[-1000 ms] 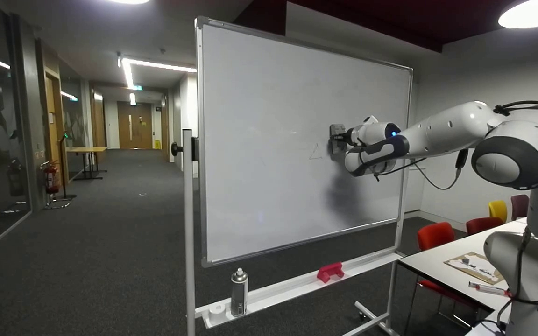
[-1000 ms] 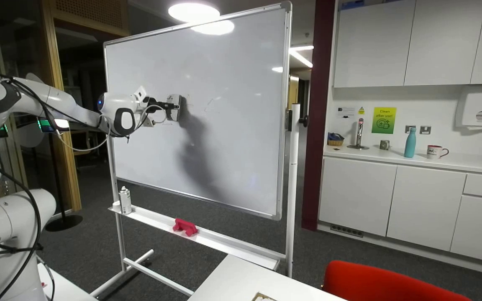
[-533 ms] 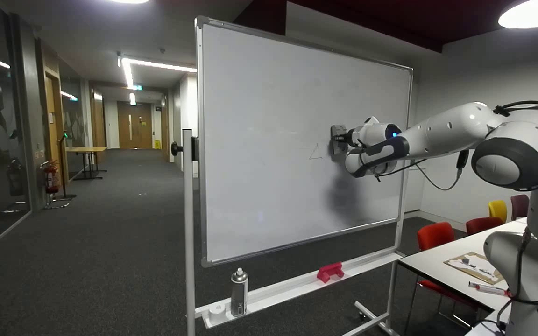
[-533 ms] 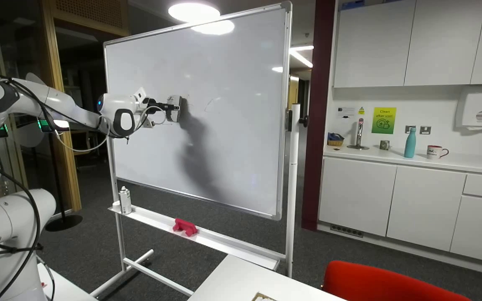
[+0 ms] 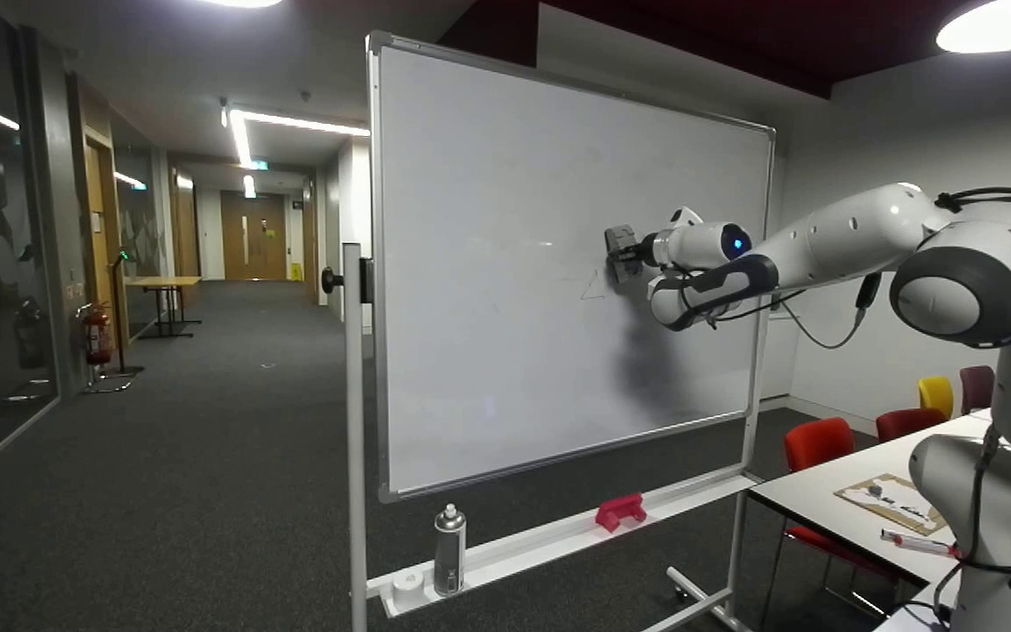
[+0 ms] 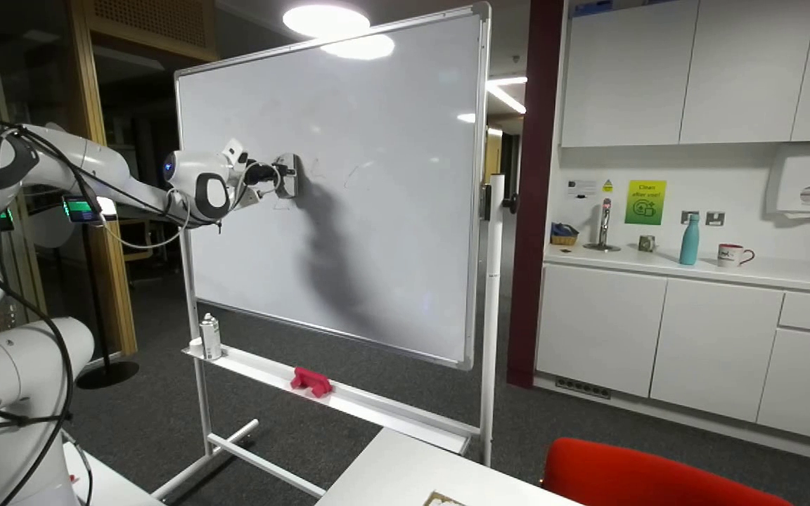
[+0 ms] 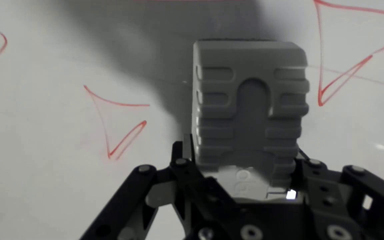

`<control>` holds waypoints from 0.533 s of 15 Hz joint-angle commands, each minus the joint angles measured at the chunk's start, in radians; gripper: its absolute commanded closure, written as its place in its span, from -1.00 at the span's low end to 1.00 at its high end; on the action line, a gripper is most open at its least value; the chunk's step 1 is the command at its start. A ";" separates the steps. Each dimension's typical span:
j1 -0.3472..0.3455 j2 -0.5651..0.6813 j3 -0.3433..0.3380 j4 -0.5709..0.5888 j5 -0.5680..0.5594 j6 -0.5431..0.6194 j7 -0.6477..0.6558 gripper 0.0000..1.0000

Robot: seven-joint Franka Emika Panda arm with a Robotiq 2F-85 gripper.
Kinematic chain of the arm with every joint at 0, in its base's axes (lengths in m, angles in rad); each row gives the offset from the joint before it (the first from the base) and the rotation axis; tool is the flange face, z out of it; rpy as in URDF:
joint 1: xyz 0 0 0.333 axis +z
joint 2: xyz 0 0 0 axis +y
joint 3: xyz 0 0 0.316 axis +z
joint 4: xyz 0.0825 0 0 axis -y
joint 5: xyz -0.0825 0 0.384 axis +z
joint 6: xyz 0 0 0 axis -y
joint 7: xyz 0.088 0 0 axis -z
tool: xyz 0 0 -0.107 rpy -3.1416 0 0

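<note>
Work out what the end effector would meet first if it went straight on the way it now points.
The whiteboard, most likely: the end effector faces it, with the grey eraser it grips leading. Whether the grey eraser touches the whiteboard is unclear.

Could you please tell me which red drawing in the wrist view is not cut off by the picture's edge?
It is the small, open-sided triangle left of the grey eraser there; the other drawings run off the left, right or top edge.
</note>
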 commanded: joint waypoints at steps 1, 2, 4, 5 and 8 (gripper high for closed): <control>-0.023 -0.160 0.013 0.087 -0.181 0.000 -0.131 0.29; -0.026 -0.190 0.013 0.093 -0.223 0.000 -0.150 0.29; -0.021 -0.245 0.002 0.083 -0.300 0.002 -0.183 0.29; -0.013 -0.141 -0.004 0.046 -0.223 0.003 -0.111 -0.21; -0.012 -0.193 -0.003 0.054 -0.277 0.006 -0.136 -0.21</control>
